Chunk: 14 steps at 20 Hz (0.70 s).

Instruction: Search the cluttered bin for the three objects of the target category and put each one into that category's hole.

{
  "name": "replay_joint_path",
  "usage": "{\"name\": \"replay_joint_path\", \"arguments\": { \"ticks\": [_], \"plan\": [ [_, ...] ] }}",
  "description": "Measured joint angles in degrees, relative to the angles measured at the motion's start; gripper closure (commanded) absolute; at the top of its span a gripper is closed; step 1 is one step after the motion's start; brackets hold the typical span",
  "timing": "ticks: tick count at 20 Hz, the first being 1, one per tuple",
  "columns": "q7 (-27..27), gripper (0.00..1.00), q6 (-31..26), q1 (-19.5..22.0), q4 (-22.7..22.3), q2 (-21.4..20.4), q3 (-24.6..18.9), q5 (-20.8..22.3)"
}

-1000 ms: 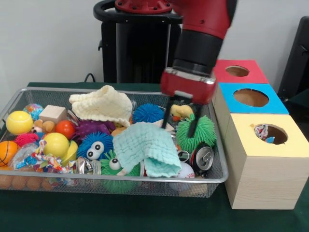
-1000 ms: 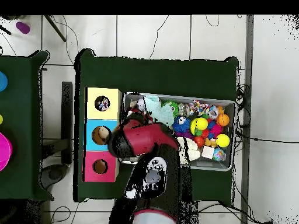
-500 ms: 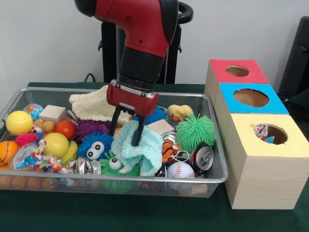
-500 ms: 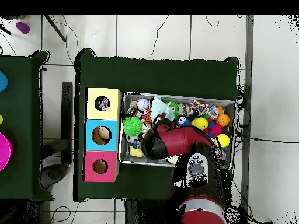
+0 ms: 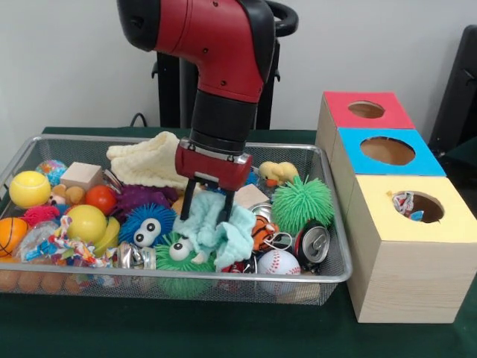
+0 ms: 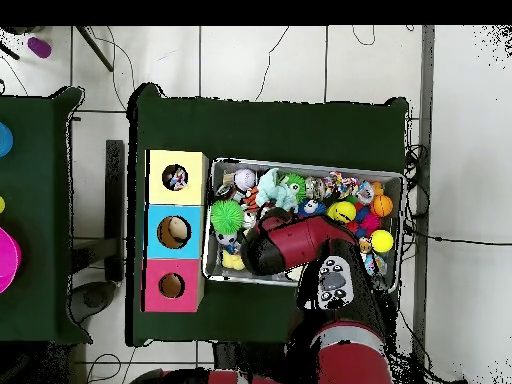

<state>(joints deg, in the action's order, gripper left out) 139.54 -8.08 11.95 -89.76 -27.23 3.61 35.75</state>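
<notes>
In the wire bin's (image 5: pixel 22 153) middle, your gripper (image 5: pixel 206 212) has its jaws pinching the bunched mint washcloth (image 5: pixel 218 233), not a target. One braided cloth toy (image 5: pixel 65 248) lies at the bin's front-left corner in the front view; another (image 5: pixel 406 203) shows inside the yellow box's hole (image 5: pixel 417 206).

Glossy red arm (image 5: pixel 216 37), black wrist band, red gripper housing

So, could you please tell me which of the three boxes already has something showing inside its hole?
The yellow-topped box, nearest the camera in the front view: patterned cloth shows in its hole, while the blue-topped box and red-topped box look empty.
</notes>
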Motion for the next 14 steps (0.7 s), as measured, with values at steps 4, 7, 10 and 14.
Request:
{"name": "replay_joint_path", "arguments": {
  "ticks": [4, 7, 10, 14],
  "plan": [
    [0.0, 0.0, -0.1, 1.3, -0.2, -0.8, -2.4, 1.6],
    [0.0, 0.0, -0.7, 3.2, -0.7, -2.1, -4.9, 1.8],
    [-0.2, 0.0, -3.1, 5.7, -1.3, -3.9, -7.8, 1.8],
    [-0.7, 0.0, -7.9, 8.5, -1.5, -5.9, -10.9, 1.5]
  ]
}}
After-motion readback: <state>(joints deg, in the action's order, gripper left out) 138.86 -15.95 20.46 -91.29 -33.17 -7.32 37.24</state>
